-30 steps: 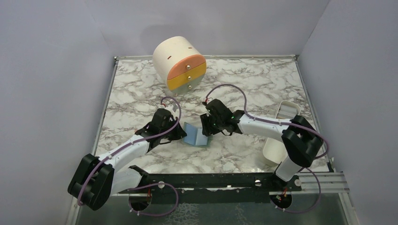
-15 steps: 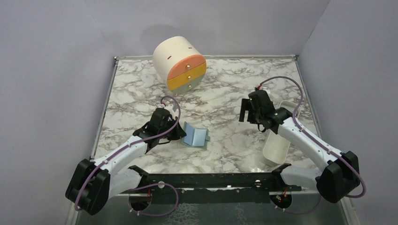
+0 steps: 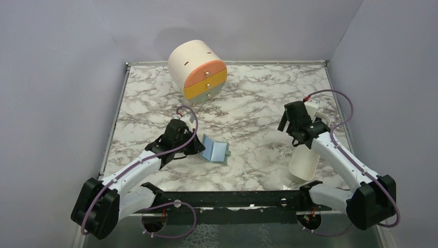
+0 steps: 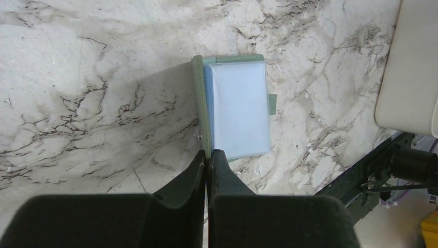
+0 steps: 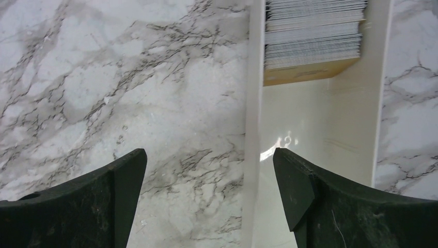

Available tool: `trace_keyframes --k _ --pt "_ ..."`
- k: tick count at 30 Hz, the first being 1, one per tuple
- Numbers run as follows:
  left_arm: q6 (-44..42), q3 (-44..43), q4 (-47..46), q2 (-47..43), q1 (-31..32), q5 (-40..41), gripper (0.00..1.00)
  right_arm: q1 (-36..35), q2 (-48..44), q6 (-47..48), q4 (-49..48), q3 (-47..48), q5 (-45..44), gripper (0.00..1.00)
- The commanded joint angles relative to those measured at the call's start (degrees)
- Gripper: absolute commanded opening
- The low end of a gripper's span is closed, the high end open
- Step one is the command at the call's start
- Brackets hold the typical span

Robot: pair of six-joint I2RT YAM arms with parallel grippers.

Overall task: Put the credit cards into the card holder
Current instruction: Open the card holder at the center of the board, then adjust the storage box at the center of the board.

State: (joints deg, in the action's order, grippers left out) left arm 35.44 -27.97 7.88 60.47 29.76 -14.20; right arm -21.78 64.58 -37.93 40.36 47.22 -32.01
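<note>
Since a second ago right gripper [image 5: 208,155] moves from holder [image 4: 240,108] to tray [image 5: 320,129]; jaws spread wide above cards [image 5: 312,36] stacked there; left gripper [image 4: 207,155] pinches holder flap, propping it open mid-table. Judgement: thick stack still in tray, fetching and slotting remain.

Overhead view spans everything; close, downward wrist views share card holder [image 3: 215,151], tray [image 3: 298,166].

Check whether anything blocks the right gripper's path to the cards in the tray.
Nothing visible does. The right gripper, open, hangs over the edge of the white tray; the credit cards stand stacked further along inside it, with only bare tray floor between.
</note>
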Motion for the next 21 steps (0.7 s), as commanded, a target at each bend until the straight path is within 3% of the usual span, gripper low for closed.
trace_keyframes --k 1,8,15,21 --pt "0.1 -0.3 -1.7 -1.7 0.1 -2.4 0.0 4.5 -0.2 -2.7 0.7 -1.0 -1.5 0.95" --pt "0.1 -0.5 -1.7 -1.8 0.0 -2.5 0.0 9.2 -1.1 -3.0 -3.3 -4.6 6.2 0.95" --pt "0.3 -0.5 -2.1 -1.3 0.0 -2.5 0.0 9.7 0.5 -3.6 -5.6 -5.2 12.2 0.94" --pt "0.4 -0.5 -2.4 -1.5 0.0 -2.4 0.0 9.6 -1.1 -5.5 -8.8 -7.0 23.6 0.88"
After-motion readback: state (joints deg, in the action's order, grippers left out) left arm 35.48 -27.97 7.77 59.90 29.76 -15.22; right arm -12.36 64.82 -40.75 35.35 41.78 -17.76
